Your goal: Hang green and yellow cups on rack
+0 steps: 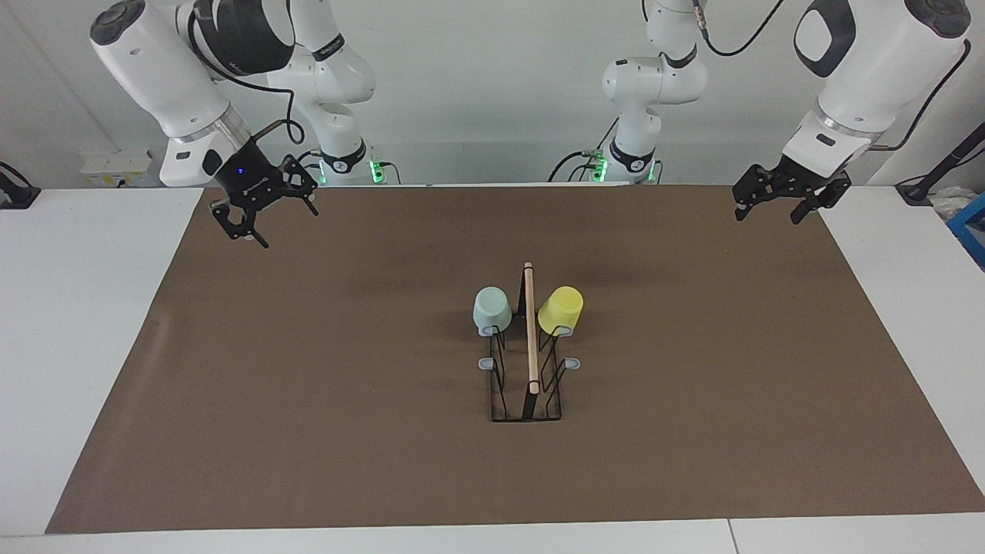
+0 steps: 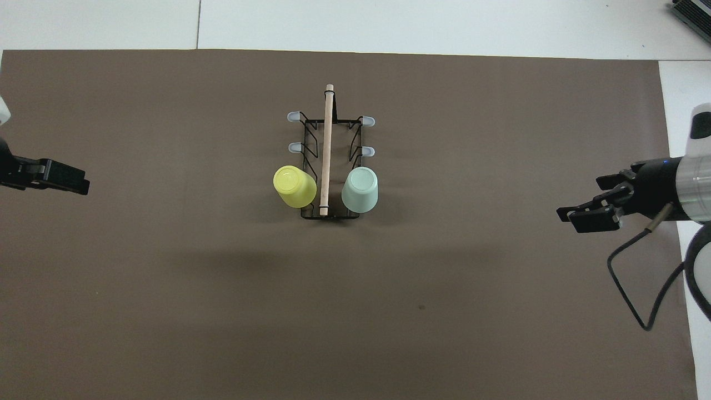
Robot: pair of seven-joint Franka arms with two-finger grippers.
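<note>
Cups hang mouth-down on the rack at mid-mat, on its prongs nearest the robots: green cup, yellow cup. I see the right gripper and left gripper spread wide, empty, over the mat's ends
</note>
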